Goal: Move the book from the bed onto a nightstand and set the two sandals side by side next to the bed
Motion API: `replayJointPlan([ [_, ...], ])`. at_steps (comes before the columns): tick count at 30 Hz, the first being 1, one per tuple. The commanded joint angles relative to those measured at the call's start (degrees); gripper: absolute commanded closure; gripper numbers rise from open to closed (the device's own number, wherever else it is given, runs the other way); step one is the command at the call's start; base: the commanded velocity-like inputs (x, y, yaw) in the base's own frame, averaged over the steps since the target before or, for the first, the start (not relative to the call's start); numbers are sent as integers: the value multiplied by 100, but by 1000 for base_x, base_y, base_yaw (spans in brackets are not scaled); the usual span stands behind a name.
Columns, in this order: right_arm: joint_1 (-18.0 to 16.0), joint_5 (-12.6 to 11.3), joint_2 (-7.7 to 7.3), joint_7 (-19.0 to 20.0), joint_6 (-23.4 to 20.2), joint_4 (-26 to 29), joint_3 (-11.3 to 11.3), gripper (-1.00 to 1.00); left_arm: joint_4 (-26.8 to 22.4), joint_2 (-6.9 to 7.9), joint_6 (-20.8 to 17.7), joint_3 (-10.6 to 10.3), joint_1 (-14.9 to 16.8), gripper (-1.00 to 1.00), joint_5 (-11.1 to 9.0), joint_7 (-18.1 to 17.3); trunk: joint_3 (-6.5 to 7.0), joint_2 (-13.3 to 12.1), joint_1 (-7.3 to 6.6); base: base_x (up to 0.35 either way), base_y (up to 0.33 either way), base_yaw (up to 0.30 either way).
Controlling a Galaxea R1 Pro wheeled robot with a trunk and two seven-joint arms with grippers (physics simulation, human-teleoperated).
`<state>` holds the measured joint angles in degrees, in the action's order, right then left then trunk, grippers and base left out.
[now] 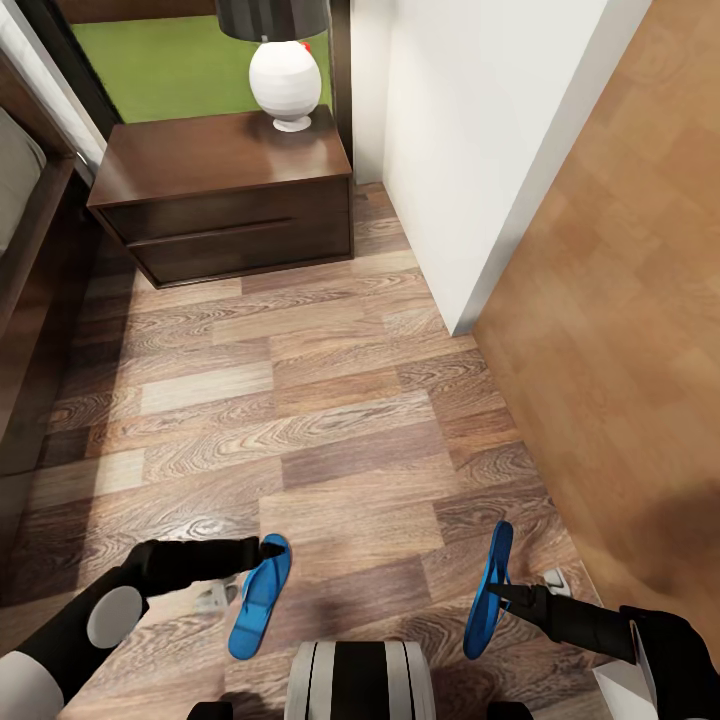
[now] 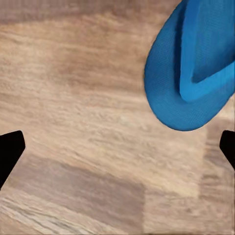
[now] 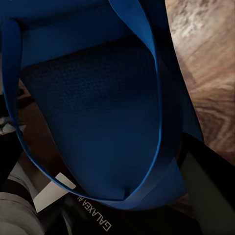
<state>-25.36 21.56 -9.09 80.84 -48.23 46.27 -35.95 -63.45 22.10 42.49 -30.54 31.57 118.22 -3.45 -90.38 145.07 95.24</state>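
Right pincer [image 1: 503,592] pinches one sandal [image 1: 487,590] on edge at five o'clock, evidently for carrying. Left pincer [image 1: 268,550] is spread near the flat sandal [image 1: 258,597] at seven o'clock.

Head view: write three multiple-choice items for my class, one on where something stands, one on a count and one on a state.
1. The white lamp stands on:
A. the floor
B. the nightstand
C. the bed

2. How many blue sandals are there?
A. one
B. three
C. two

3. The right sandal, at the right gripper, is:
A. turned up on its edge
B. flat on its sole
C. on the nightstand

Answers:
1 B, the lamp's base rests on the cabinet's glossy top.
2 C, the left sandal and the right sandal are the only two.
3 A, only its thin side faces the head camera, while the left sandal lies flat.
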Motion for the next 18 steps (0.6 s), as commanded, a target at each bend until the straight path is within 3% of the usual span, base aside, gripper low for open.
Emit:
replayJointPlan([
  [1,-5,59,4,55,-55,5,-23,100,-35,-23,101,-14,19,-100,344,-140,-4,2,-1,0,0,0],
  [3,-4,59,4,55,-55,5,-24,100,-54,-99,265,-14,47,-100,803,-302,-4,2,-1,0,0,0],
  [6,-6,59,4,55,-55,5,-25,100,-66,-162,505,-14,105,-100,1042,-513,-4,2,-1,0,0,0],
  [12,-5,59,4,55,-55,5,-24,100,-63,-225,1040,-19,515,-100,1189,-893,-4,2,-1,0,0,0],
  [18,-5,59,4,55,-55,5,-25,100,-84,-351,1751,-30,947,-100,1207,-1000,-4,2,-1,0,0,0],
])
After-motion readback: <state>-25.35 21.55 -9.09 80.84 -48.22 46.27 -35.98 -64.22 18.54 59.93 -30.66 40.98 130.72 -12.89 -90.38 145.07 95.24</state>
